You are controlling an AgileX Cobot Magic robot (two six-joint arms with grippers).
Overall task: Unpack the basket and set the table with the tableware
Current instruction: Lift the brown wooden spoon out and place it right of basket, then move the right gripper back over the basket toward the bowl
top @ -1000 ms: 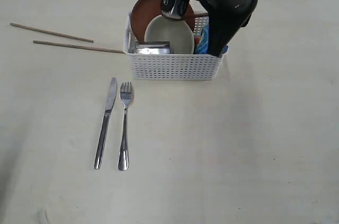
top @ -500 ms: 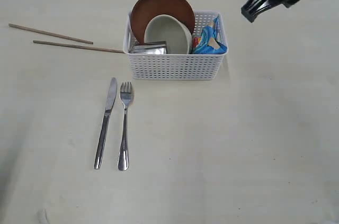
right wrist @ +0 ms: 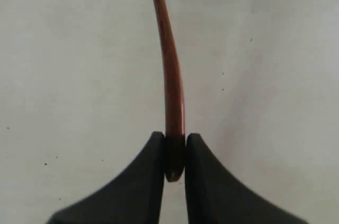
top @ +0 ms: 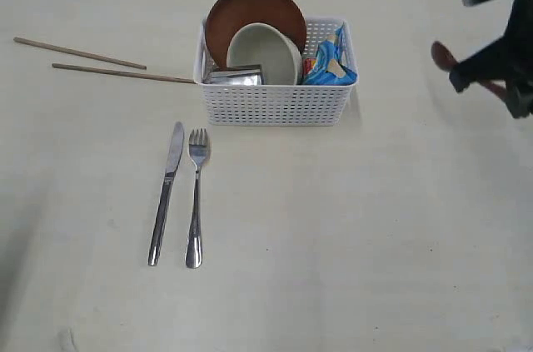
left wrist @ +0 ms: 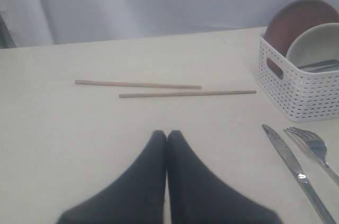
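My right gripper (right wrist: 174, 140) is clamped on the handle end of the reddish-brown wooden spoon (right wrist: 169, 65). The shaft runs straight out from between the jaws over bare tabletop. On the exterior camera that gripper sits at the far right edge, well apart from the white lattice basket (top: 275, 106), and the spoon's bowl end points back toward the basket. I cannot tell whether the spoon touches the surface.

My left gripper (left wrist: 167, 135) has its jaws pressed together with nothing between them. It sits well above the table (top: 350, 227), with the two chopsticks (left wrist: 185, 93) lying beyond it.

In the basket the brown plate (top: 250, 7) stands on edge against the back wall, and the off-white bowl (top: 262, 52) leans in front of it. The steel cup (top: 236, 77) lies at the front left and a blue snack packet (top: 331, 65) sits at the right end. The knife (top: 166, 190) and fork (top: 196, 198) lie side by side in front of the basket. The chopsticks are off to its left, one tip reaching the basket wall.

The tabletop is pale cream with faint grain. A grey curtain (left wrist: 159, 1) hangs behind its far edge.
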